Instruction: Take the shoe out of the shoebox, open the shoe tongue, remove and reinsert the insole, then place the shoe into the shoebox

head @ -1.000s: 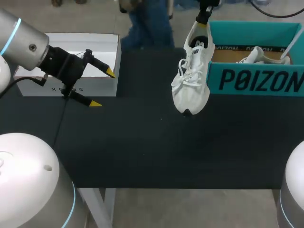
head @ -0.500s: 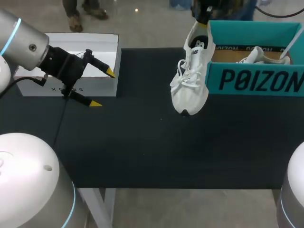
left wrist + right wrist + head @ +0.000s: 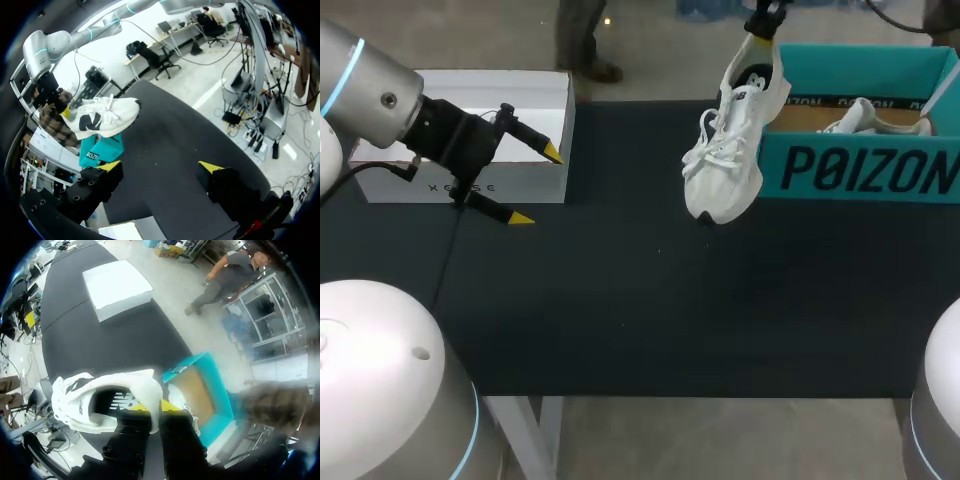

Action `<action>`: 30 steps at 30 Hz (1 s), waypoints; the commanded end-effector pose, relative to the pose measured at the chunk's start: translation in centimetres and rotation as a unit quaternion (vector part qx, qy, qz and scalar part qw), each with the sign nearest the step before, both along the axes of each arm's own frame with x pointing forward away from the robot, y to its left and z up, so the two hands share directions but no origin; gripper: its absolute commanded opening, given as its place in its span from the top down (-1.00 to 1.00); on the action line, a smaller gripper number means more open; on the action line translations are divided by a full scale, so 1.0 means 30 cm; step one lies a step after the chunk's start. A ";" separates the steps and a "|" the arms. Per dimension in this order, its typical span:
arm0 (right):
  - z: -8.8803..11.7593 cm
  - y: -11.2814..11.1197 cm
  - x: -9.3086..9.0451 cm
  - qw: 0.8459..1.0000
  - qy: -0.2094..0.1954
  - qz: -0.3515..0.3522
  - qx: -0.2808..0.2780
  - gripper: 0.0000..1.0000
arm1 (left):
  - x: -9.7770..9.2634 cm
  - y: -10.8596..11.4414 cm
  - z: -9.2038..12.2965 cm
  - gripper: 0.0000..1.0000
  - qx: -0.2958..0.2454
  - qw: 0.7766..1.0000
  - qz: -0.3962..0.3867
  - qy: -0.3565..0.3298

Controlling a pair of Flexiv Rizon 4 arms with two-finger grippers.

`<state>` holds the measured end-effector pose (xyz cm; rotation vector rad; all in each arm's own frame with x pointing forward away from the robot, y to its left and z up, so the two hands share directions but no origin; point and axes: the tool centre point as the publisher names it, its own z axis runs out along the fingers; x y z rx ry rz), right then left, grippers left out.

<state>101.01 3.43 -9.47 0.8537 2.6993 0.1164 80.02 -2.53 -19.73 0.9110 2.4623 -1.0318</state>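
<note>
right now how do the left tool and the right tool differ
The left tool is open and empty; the right tool is shut on the heel of the white shoe, which hangs toe-down. The left tool is beside the white box; the right tool is by the teal shoebox. Both have yellow fingertips.

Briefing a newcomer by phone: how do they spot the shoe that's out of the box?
Far right on the black table stands an open teal cardboard shoebox. Beside its left wall a white lace-up sneaker hangs toe-down, heel in the right gripper's fingers. Its twin lies inside; this one is airborne.
</note>
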 end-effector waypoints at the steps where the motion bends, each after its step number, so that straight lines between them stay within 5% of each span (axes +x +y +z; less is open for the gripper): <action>1: 0.032 -0.110 0.065 0.999 0.006 -0.041 0.025 1.00 | -0.002 0.000 0.002 -1.00 0.002 1.000 0.000 0.000; 9: 0.041 -0.347 0.132 0.983 -0.006 -0.177 0.049 1.00 | -0.002 0.000 0.002 -1.00 0.002 1.000 0.000 0.000; 17: 0.006 -0.558 0.136 0.961 -0.009 -0.260 0.089 1.00 | -0.002 0.000 0.002 -1.00 0.002 1.000 0.000 0.000; 30: 0.004 -0.578 0.139 0.959 -0.009 -0.268 0.087 1.00 | -0.002 0.000 0.002 -1.00 0.002 1.000 0.000 0.000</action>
